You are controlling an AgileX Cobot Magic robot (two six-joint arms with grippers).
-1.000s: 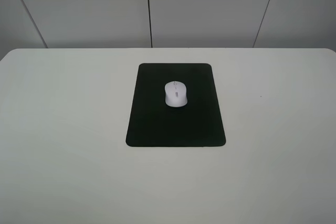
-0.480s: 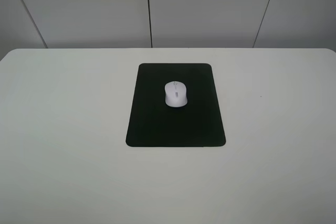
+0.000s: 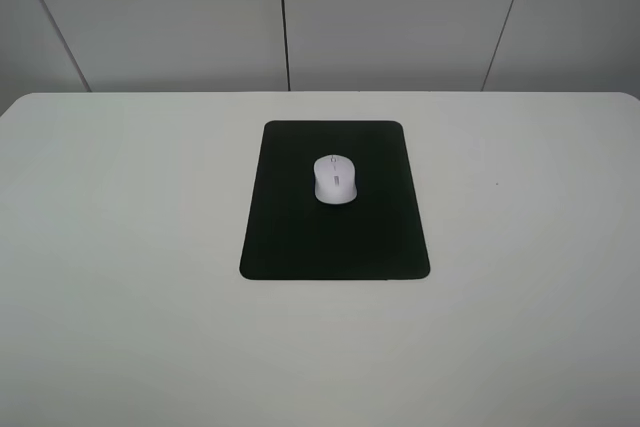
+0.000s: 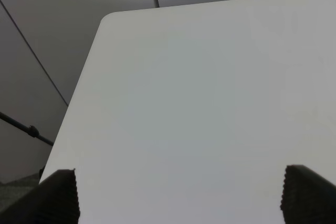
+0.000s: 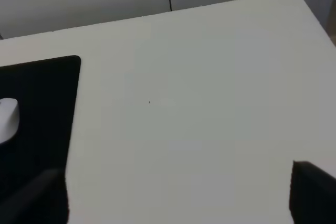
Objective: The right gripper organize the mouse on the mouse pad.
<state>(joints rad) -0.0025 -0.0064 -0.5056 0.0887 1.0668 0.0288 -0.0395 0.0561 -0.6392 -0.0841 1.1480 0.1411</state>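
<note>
A: Where was the mouse (image 3: 335, 179)?

B: It sat on the mouse pad (image 3: 300, 237), in the far half, long axis running near to far.

A: And from the right gripper (image 5: 178, 195)?

B: It lay to the left and farther away. That arm was nearer, held back over bare table (image 3: 520, 247), fingers spread wide, holding nothing. The left gripper (image 4: 178, 195) was likewise parted.

Right wrist view: mouse (image 5: 7, 120) and mouse pad (image 5: 37, 124) cut by frame edge.
</note>
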